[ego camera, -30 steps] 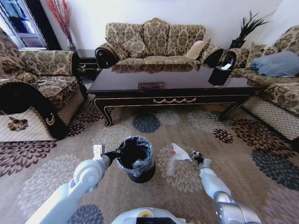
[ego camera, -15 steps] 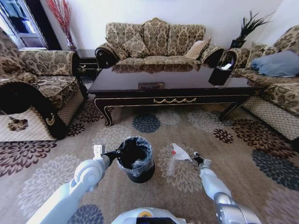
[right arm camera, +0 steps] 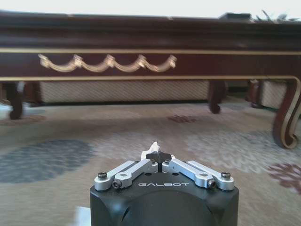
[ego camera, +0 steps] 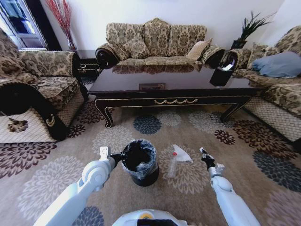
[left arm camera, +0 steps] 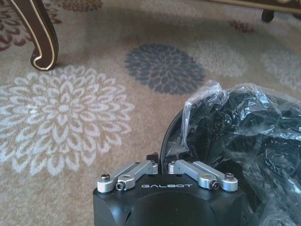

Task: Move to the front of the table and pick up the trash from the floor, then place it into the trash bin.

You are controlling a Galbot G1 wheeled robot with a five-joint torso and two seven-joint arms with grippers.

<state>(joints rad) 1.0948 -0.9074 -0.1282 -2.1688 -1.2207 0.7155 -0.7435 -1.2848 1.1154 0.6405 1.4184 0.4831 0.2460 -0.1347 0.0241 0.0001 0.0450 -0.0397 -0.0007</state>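
The floor (ego camera: 42, 179), a beige carpet with large flower medallions, fills the lower half of the head view, and the long dark table (ego camera: 169, 87) with gold scroll trim spans the middle of the frame above it, its apron and curved legs also crossing the upper part of the right wrist view. Below the table, slightly left of centre in the head view, stands the black trash bin (ego camera: 140, 162) lined with a crinkled bag. The left gripper (ego camera: 123, 155) sits at the bin's left rim; in the left wrist view its fingers are drawn close together on the rim and bag edge at the lower middle of the frame. Just right of the bin on the carpet lie a clear bottle (ego camera: 171, 165) with a red cap and, touching its upper end, a white sheet (ego camera: 182, 154). Further right, the right gripper (ego camera: 203, 154) is raised above the carpet, apart from the sheet; in the right wrist view its fingers are pressed together on a small white scrap (right arm camera: 151, 149), near the lower centre.
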